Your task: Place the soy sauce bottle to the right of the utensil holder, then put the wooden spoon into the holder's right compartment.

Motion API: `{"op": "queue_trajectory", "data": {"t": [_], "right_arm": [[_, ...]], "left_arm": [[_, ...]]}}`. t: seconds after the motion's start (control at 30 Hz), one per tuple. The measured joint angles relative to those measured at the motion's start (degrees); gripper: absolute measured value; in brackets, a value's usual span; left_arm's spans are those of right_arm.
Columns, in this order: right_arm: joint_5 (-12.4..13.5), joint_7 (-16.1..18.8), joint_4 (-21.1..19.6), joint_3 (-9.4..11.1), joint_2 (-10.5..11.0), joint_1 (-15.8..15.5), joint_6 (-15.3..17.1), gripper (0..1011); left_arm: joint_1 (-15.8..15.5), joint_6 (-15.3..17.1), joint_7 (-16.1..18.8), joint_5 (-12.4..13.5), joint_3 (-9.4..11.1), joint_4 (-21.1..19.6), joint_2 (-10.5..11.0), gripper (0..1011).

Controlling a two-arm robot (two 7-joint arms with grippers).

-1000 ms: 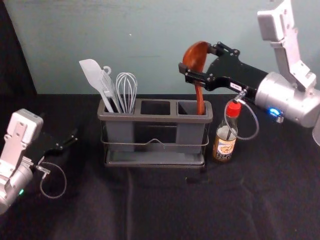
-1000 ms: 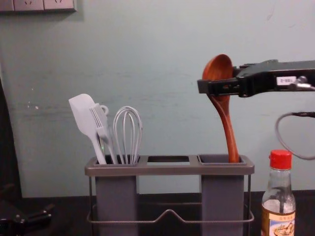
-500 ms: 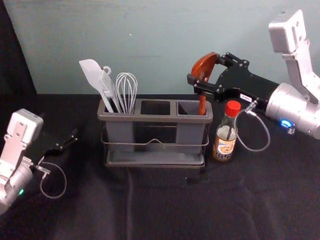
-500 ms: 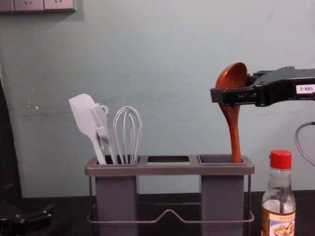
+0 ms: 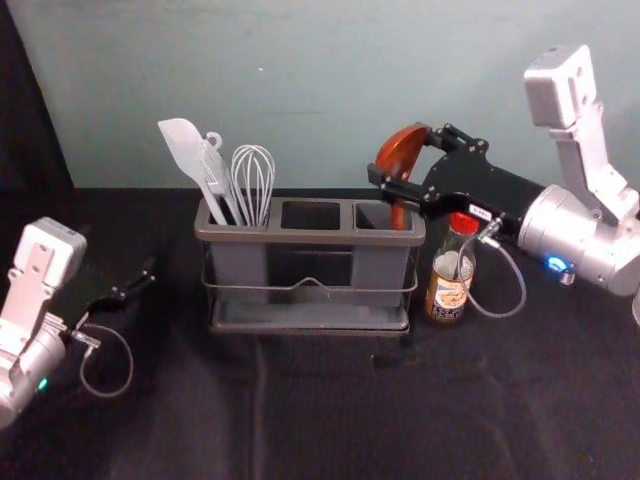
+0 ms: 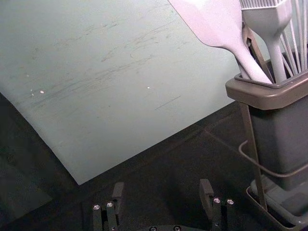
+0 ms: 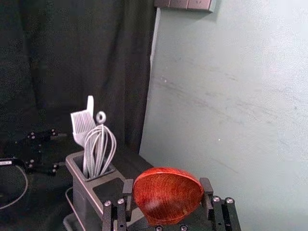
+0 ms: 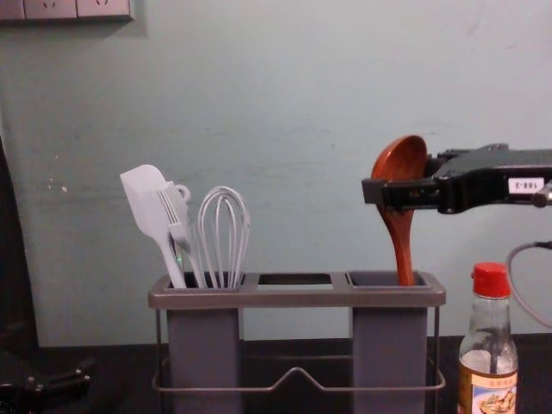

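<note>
Left gripper parked left of the holder, jaws spread wide, empty; soy sauce bottle upright just right of it; wooden spoon handle-down in right compartment, right gripper with jaws bowl-width apart, clamping bowl edges; looks light, stiff, maybe slick, neck grip likely surer.

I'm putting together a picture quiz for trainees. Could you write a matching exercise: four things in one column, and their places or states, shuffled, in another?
Things
1. Soy sauce bottle
2. Whisk
3. Wooden spoon
4. Left hand

Places or states
A. Gripped by the right hand, handle reaching into the right compartment
B. Left of the holder, fingers apart, nothing between them
C. Upright to the right of the holder, red cap on
D. In the left compartment, beside the spatula

Pairs: 1-C, 2-D, 3-A, 4-B
</note>
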Motion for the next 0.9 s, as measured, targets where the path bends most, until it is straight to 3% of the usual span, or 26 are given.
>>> {"op": "queue_trajectory", "data": {"t": [0.9], "right_arm": [[-0.76, 0.89, 2.89, -1.21, -0.91, 0.32, 0.59, 838]], "left_arm": [[0.0, 0.0, 0.0, 0.0, 0.0, 0.0, 0.0, 1012]]}}
